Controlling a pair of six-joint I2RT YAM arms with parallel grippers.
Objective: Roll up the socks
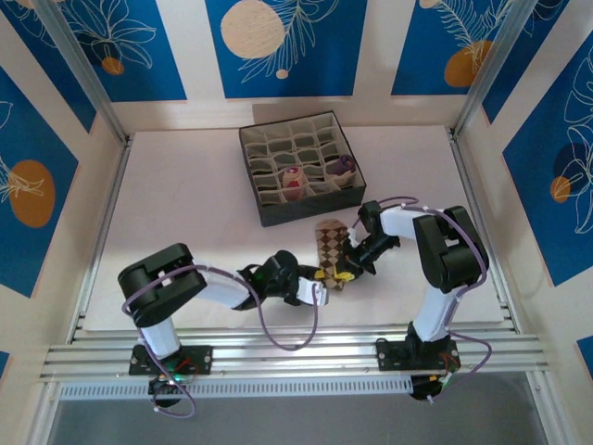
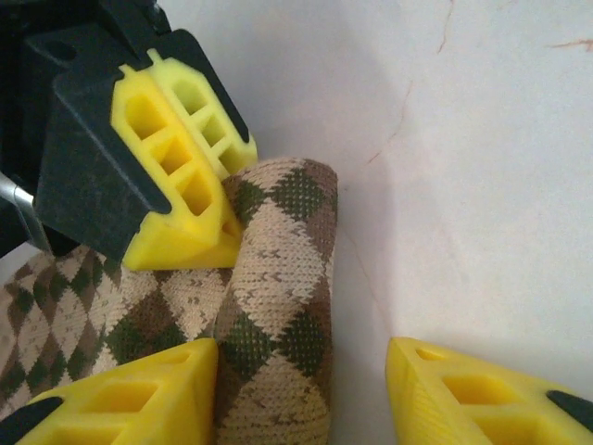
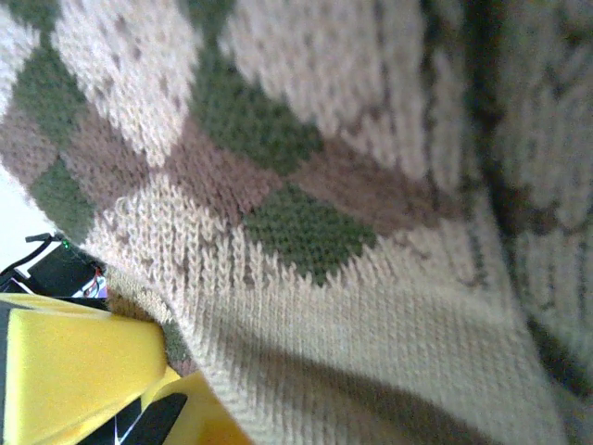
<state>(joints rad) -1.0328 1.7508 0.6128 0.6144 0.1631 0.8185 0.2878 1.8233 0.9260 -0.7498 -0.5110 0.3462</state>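
L gripper (image 2: 298, 371) jaws apart, straddling rolled end of diamond-patterned sock (image 2: 278, 306), table (image 1: 185, 232) front-centre. R gripper (image 2: 211, 236) closed, tips pressing fabric beside roll. Soft, light, springy knit, prob unrolls if freed; grip across roll's middle.

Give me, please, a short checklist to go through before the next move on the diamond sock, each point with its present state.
1. Left gripper open: ok, one finger on each side of the rolled end of the diamond-patterned sock.
2. Sock rolled to the end: not ok, part of it lies flat on the table.
3. Right gripper shut, tips against the sock: ok.
4. Right gripper pinching fabric: cannot tell.
5. Grippers clear of each other: ok, sock shows between them.
6. Grey compartment box has free cells: ok.
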